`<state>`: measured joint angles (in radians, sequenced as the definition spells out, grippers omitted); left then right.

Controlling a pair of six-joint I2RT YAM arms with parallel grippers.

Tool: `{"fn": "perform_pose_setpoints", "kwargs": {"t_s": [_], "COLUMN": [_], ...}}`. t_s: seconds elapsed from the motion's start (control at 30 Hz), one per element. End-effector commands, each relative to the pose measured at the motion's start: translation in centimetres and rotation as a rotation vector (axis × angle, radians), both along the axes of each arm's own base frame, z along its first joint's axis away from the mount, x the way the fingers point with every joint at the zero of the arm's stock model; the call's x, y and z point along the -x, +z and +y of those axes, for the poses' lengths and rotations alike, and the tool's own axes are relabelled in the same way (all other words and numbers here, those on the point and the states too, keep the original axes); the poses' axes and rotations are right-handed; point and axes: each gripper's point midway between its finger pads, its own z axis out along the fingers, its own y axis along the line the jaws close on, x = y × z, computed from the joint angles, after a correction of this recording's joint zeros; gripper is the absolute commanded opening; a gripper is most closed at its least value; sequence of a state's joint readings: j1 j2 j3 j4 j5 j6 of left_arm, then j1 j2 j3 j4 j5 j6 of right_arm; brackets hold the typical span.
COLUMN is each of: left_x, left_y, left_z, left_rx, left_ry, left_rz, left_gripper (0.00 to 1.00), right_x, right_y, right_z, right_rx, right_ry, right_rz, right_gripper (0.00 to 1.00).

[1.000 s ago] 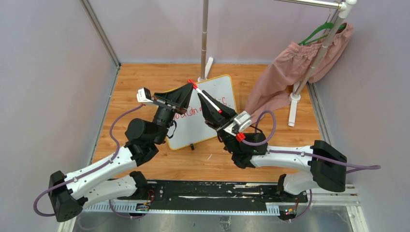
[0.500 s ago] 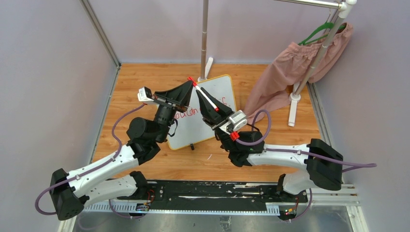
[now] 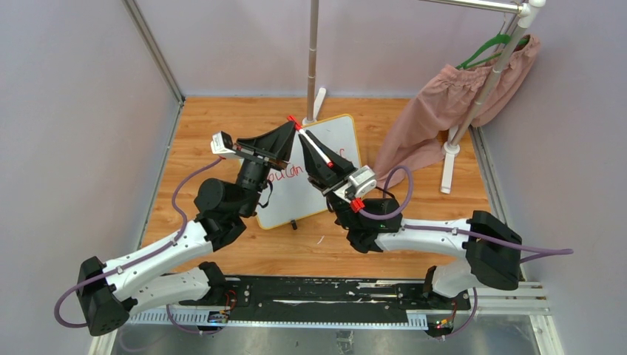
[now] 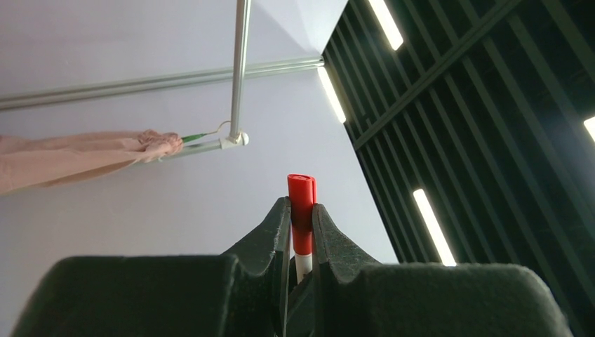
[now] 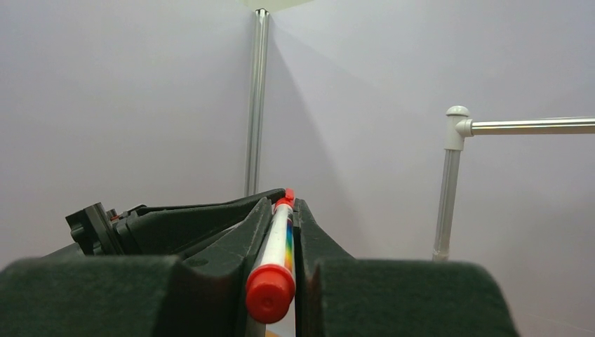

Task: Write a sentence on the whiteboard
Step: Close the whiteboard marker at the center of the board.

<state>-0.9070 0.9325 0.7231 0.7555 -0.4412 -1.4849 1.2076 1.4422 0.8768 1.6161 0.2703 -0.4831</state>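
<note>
- The whiteboard (image 3: 325,166) lies at centre frame on the counter (image 3: 222,126); the sentence (image 3: 290,172) shows partly.
- Right pincer (image 3: 310,151) pinches the marker (image 3: 316,151); left pincer (image 3: 290,142) pinches its red cap (image 4: 302,210) at upper centre.
- Judged step: capping; next, press the two straight together.

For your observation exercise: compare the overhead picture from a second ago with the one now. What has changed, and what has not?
The right arm's elbow and wrist slid slightly left. Both the left gripper and right gripper stay clamped on the red marker above the whiteboard; the board and the pink garment have not moved.
</note>
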Motion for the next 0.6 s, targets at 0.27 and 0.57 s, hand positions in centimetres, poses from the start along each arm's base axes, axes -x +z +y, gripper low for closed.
{"fn": "perform_pose_setpoints", "kwargs": {"t_s": [0.27, 0.57], "left_x": [4.4, 5.0], "left_y": [1.9, 2.8], "left_z": [-4.1, -4.4], "left_rx": [-0.105, -0.124], "left_ry": [-0.223, -0.238], "left_rz": [-0.161, -0.208], "left_gripper": [0.03, 0.02], "right_x": [1.4, 2.7], "right_y": [0.7, 1.4], "right_z": [-0.2, -0.9], "right_rx": [-0.029, -0.043], "right_ry": [0.111, 0.167], "right_rz": [-0.005, -0.033], "right_gripper": [0.00, 0.00]}}
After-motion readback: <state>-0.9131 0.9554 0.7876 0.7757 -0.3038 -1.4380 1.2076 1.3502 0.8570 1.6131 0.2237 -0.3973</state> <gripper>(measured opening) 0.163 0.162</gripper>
